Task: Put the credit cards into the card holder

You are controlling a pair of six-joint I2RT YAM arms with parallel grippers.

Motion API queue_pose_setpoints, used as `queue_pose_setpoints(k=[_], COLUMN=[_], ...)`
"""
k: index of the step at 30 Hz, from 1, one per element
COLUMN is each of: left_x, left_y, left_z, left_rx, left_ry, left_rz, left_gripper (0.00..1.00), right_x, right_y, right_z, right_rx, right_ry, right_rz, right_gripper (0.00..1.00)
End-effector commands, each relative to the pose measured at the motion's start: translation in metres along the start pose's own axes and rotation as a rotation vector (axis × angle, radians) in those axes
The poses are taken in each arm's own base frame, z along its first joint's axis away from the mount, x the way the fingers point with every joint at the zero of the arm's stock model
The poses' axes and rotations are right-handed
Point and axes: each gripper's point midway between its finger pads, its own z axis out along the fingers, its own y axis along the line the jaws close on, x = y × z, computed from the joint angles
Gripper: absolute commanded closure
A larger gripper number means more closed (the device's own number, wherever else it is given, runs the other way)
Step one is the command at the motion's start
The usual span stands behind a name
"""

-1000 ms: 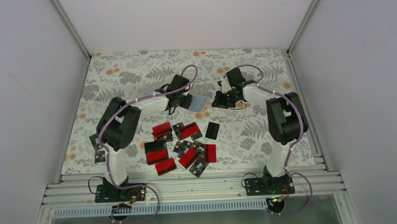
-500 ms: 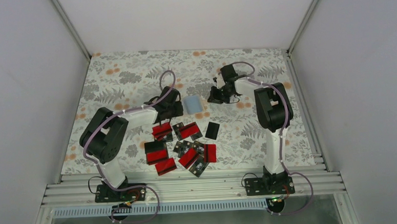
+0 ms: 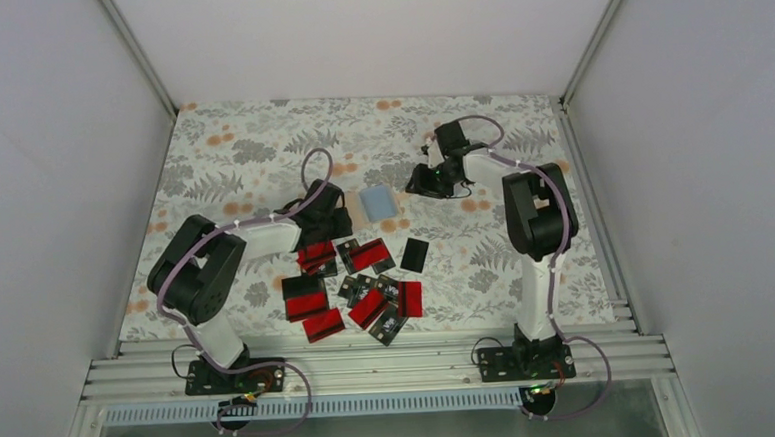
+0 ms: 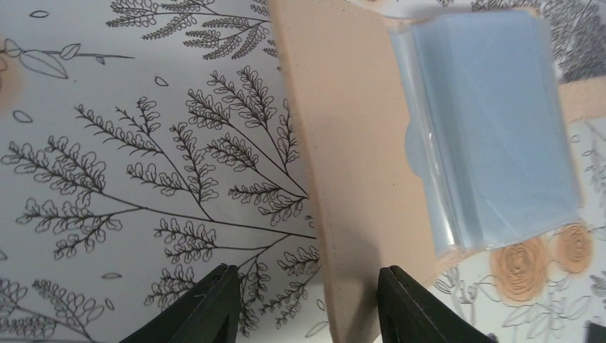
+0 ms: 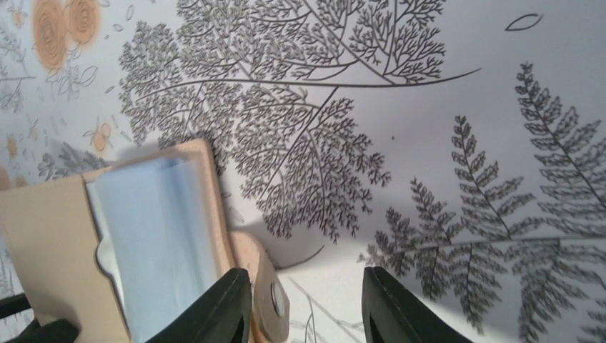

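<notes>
Card holder (image 4: 343,179) cropped at wrist-view edges

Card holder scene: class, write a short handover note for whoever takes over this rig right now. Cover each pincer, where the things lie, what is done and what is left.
Left pincer: open, empty, over the tan flap of the flat tan-beige folding card holder.
Right pincer: open, empty, beside the holder's snap tab.
Holder: unfolded on the floral table cover, pale blue-grey sleeves up, between the pincers.
Thin red-and-black credit cards: scattered nearer the arm bases.
Done: holder opened; no card shows in it.
Left: pick up each card and slide it in.
</notes>
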Motion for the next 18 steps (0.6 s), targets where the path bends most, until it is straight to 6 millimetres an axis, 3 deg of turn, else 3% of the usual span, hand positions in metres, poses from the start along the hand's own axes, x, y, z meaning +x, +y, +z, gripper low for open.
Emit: queue_pose_setpoints(k=[1,9,18], left_x=[-0.016,-0.028,-0.031], left_y=[-0.013,-0.021,-0.023], left_z=[-0.017,-0.034,-0.052], left_rx=[0.058,0.076,0.085], left_ry=[-0.059,-0.093,-0.108], left_rz=[-0.009,0.016,0.039], left_gripper=[0.49,0.40,0.39], right_x=[-0.005,0.004,0.032], right_y=[0.017,0.049,0.100], right_z=[-0.032,-0.058,-0.060], right_rx=[-0.007,-0.056,-0.147], right_ry=[-0.045,-0.074,-0.047], right_rz=[-0.035,-0.105,-0.231], right_gripper=[0.57,0.51,0.51])
